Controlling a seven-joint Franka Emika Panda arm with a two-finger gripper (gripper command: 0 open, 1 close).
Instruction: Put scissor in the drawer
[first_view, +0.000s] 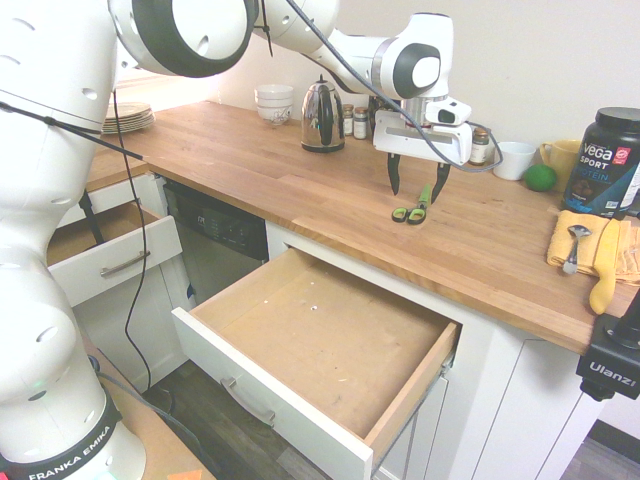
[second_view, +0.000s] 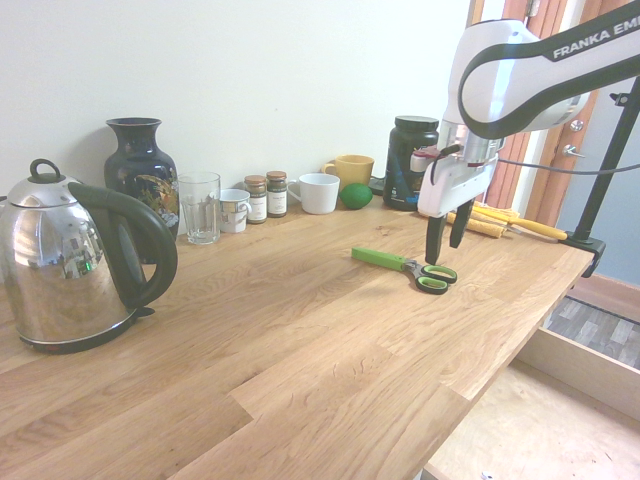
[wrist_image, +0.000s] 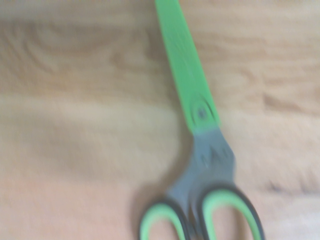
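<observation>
In the first exterior view, one pair of scissors (first_view: 416, 212) was lying on the one wooden countertop (first_view: 300, 195), and one gripper (first_view: 416, 199) was right above it, two fingers spread wide, gripping nothing! One wide drawer (first_view: 236, 389) stood pulled out, below the scissors and nearer the camera; one smaller drawer (first_view: 125, 264), also open, was well off to their left. Beyond the scissors to the left stood one metal kettle (first_view: 322, 118); to their right came one white mug (first_view: 514, 161), one green ball (first_view: 540, 178) and one Vega Sport tub (first_view: 603, 165), with one spoon (first_view: 574, 248) nearer the camera than the tub, also right of the scissors.

Over to the second exterior view: the same scissors were down on the wood, with two black-and-green handle loops and one green blade cover (second_view: 378, 258). Beyond them to the left were two cork-lidded jars (second_view: 267, 196), one glass tumbler (second_view: 201, 210) and one dark vase (second_view: 142, 170); one yellow mug (second_view: 352, 170) sat behind them.

And the wrist view, blurry: one pair of scissors, one cover, two loops partly cut off by the picture's edge!
</observation>
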